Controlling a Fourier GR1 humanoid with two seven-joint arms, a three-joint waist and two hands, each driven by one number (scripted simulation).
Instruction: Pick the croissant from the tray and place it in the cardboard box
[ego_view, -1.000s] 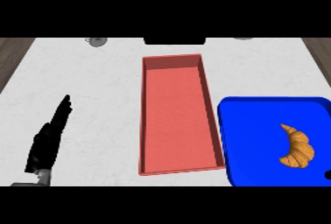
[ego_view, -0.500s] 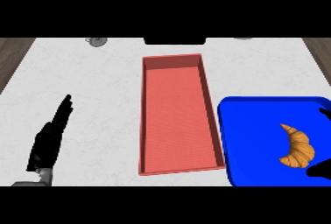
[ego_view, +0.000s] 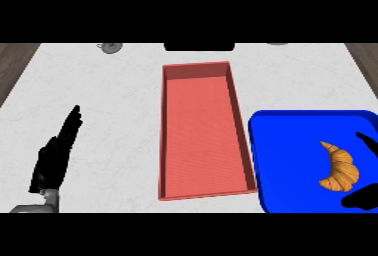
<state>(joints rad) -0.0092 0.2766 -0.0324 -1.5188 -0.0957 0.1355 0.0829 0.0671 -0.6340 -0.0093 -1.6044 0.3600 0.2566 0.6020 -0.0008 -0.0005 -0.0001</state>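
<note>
A golden croissant (ego_view: 341, 170) lies on the blue tray (ego_view: 295, 150) at the right of the head view. Left of the tray stands a long reddish open box (ego_view: 201, 135) with nothing in it. My right hand (ego_view: 362, 200) comes in at the lower right corner, over the tray. One black part of it shows just below the croissant and another (ego_view: 368, 141) just above and to its right, spread apart and not closed on it. Most of that hand is cut off by the view's edge. My left hand (ego_view: 53, 160) rests at the far left, fingers straight and pointing up.
A small grey object (ego_view: 109, 47) and a dark object (ego_view: 199, 46) sit at the counter's far edge. Brown floor shows past the counter's left and right corners. White counter lies between my left hand and the box.
My right hand, barely in view at the right edge a second ago, has come further in and now reaches up beside the croissant. The left hand, box, tray and croissant have not moved.
</note>
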